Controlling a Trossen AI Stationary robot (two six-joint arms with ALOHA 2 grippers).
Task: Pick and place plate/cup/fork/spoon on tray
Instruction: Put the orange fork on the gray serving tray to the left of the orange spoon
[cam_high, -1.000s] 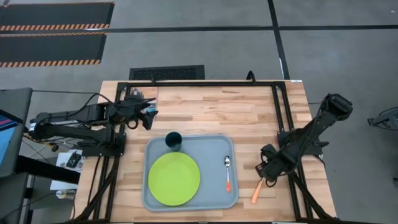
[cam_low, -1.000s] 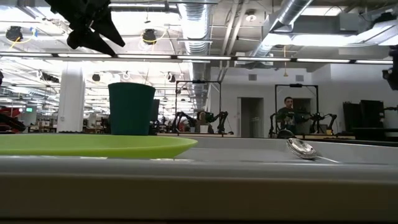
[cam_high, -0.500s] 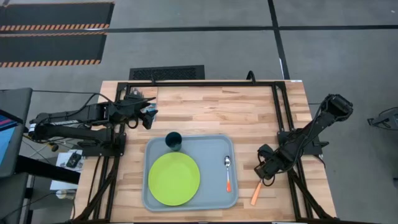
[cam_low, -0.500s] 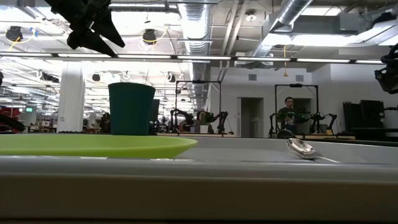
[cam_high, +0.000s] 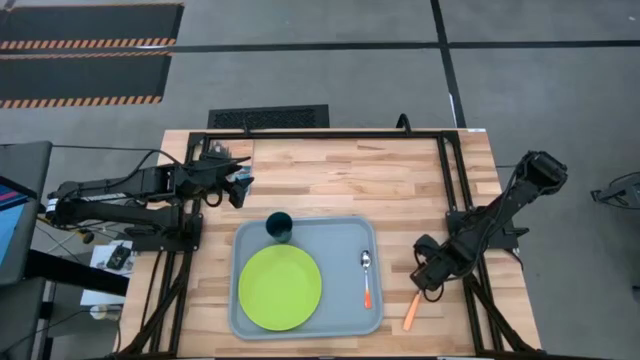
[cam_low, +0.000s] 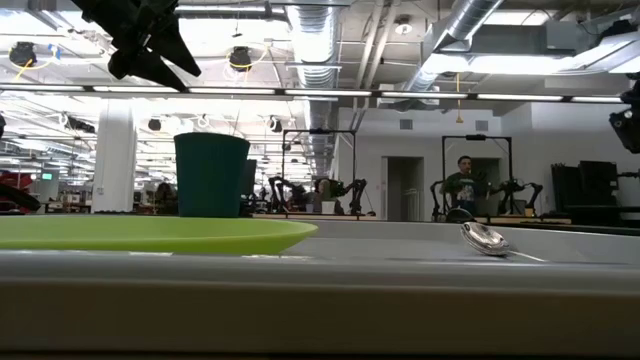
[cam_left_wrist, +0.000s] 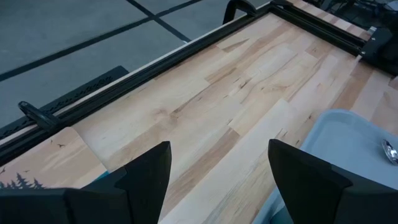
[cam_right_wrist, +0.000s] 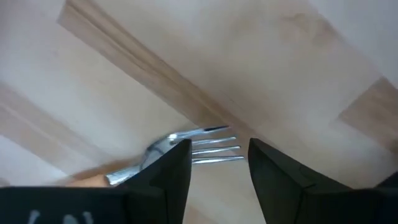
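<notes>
The grey-blue tray (cam_high: 345, 240) lies at the table's middle. On it are the lime-green plate (cam_high: 280, 288), the upright teal cup (cam_high: 279, 226) at its far left corner, and the spoon (cam_high: 366, 278) lying flat near its right rim. The fork (cam_high: 411, 311) lies on the wood right of the tray. My right gripper (cam_high: 428, 277) is open just above the fork's silver head (cam_right_wrist: 208, 149), one finger on each side of the tines. My left gripper (cam_high: 240, 185) is open and empty above the table's far left. My right gripper points down at the fork's tined head (cam_right_wrist: 214, 140), which lies flat on the table between the open fingers. One finger (cam_right_wrist: 168, 174) covers the fork's neck; I cannot tell whether it touches.
Black frame rails (cam_high: 450, 190) run along the table's far and right sides, close to my right arm. Bare wood lies between the tray and the far edge (cam_left_wrist: 205, 99). A person (cam_low: 462, 180) stands far off in the room behind.
My right arm has shifted a little over the fork. The fork, the tray and its things have kept still.
</notes>
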